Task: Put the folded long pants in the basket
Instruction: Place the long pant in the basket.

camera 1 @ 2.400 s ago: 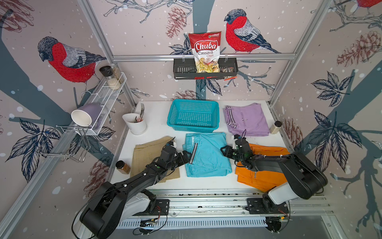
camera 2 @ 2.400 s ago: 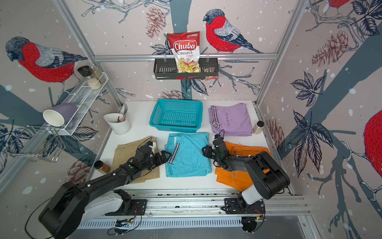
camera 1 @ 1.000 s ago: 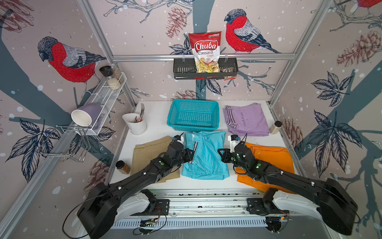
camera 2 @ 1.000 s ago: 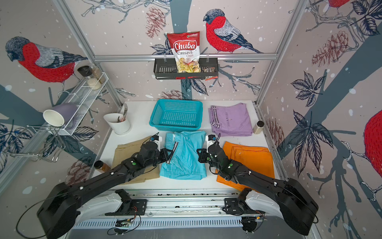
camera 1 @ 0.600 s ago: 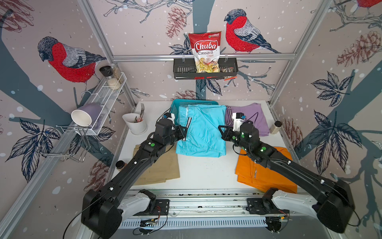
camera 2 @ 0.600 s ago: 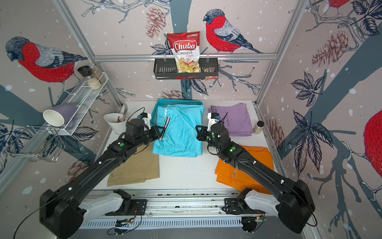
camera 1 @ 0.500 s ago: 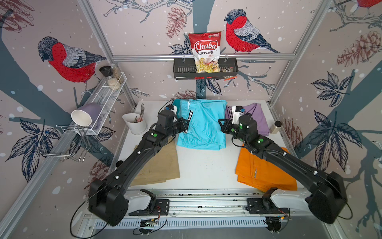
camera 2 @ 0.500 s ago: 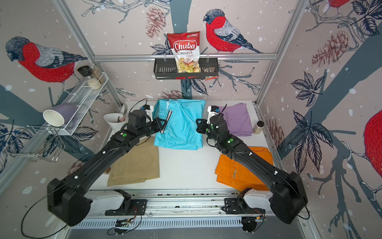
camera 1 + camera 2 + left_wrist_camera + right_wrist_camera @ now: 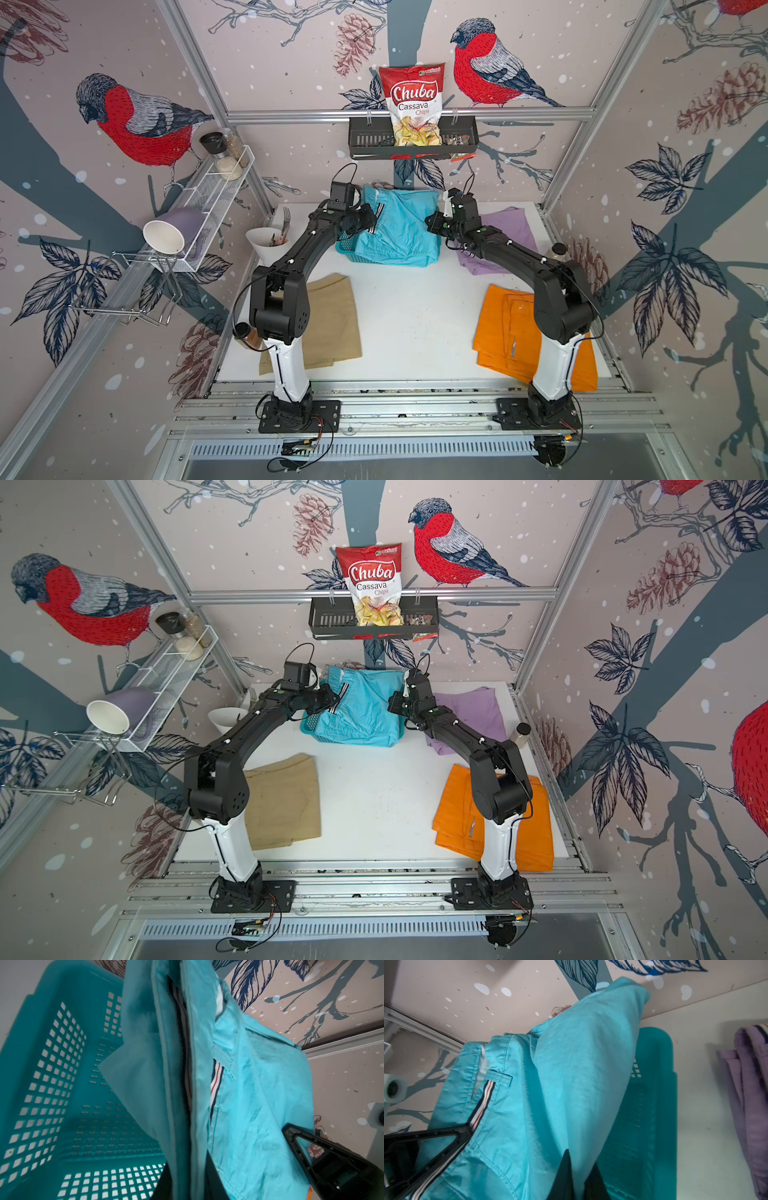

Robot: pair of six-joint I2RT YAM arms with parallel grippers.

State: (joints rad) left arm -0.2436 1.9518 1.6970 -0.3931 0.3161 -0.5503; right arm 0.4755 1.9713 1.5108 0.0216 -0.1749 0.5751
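Wrist views: left gripper (image 9: 187,1176) and right gripper (image 9: 578,1178) clamp limp sky-blue pants (image 9: 550,1084) over perforated basket (image 9: 52,1084)

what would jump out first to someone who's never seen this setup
The sky-blue pants hang over the teal basket at the back of the table. The left gripper and right gripper are each shut on one side edge of them. Next come the bright orange pants lying flat at the front right, and the red chips bag standing in the black rack on the back wall.
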